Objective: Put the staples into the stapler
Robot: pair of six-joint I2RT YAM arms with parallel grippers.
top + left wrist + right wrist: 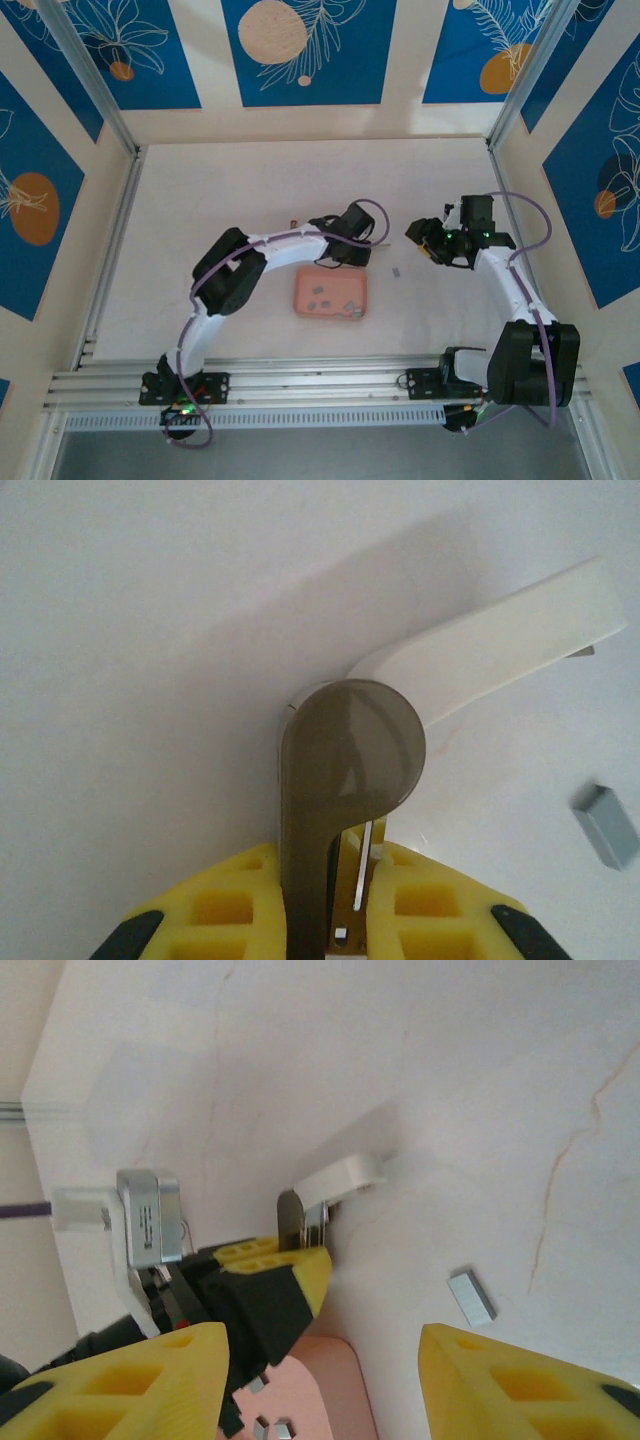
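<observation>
Left tool (330, 915), yellow pads pinching the grey base of the stapler (345, 750), its white top arm (500, 640) swung wide open over the table (150, 630), right tool (325, 1370) spread and empty, loose staple strip (471, 1297) on the table between the tools, remaining staples (322, 303) in the pink tray (340, 283).

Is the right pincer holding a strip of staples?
No, the right pincer stands open and empty, while one grey staple strip lies on the table ahead of it.
</observation>
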